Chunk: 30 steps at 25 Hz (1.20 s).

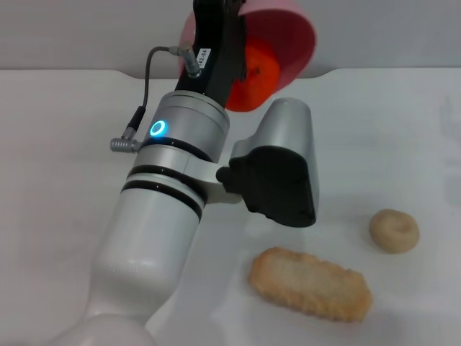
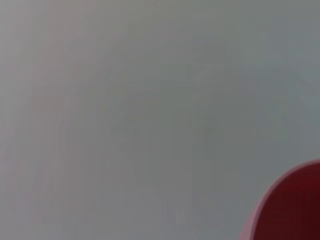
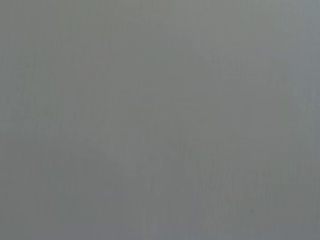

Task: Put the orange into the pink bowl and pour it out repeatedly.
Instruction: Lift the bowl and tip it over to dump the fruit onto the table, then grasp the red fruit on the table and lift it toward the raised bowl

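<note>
left claw (image 1: 216,29): lifted, grips pink bowl (image 1: 288,36) tipped toward camera | orange (image 1: 256,76) at bowl mouth | right claw: out of view

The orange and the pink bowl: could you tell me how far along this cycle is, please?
Loading looks done: the orange sits inside the pink bowl. In hand: the left arm holds the bowl up and tipped, its mouth facing toward the head camera, the orange at the lip. Left: the orange has not dropped out yet. The left pincer is at the top edge of the head view; the right arm is not in view.

Breaded cutlet (image 1: 310,284) (beside beige bun (image 1: 394,231))
</note>
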{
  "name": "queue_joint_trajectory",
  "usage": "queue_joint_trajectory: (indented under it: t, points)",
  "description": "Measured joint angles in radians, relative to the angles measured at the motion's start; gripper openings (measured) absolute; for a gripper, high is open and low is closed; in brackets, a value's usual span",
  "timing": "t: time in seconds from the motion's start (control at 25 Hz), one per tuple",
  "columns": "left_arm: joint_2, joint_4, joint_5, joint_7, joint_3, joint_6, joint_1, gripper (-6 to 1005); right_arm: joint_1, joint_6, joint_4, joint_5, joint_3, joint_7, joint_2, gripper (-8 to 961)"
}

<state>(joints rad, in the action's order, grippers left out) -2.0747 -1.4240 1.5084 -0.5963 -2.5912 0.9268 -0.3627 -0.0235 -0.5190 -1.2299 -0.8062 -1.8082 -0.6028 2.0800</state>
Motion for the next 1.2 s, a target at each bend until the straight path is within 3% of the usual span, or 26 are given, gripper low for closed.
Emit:
queue_joint_trajectory:
  t: [0.36, 0.76, 0.92, 1.2]
  points:
    - [-0.001, 0.047, 0.164, -0.117, -0.051, 0.091, 0.008, 43, 0.003, -0.001, -0.002, 0.001, 0.001, 0.000, 0.000, 545]
    - [-0.001, 0.048, 0.174, -0.123, -0.059, 0.095, 0.012, 42, 0.004, -0.003, -0.009, 0.002, 0.001, 0.000, 0.000, 545]
    - [-0.001, -0.014, 0.062, -0.156, -0.024, 0.082, 0.009, 42, 0.000, 0.001, -0.013, 0.002, 0.001, 0.000, 0.000, 544]
    - [0.004, -0.216, -0.293, -0.140, 0.121, 0.065, 0.014, 42, -0.001, 0.088, -0.059, 0.000, 0.005, -0.002, 0.000, 544]
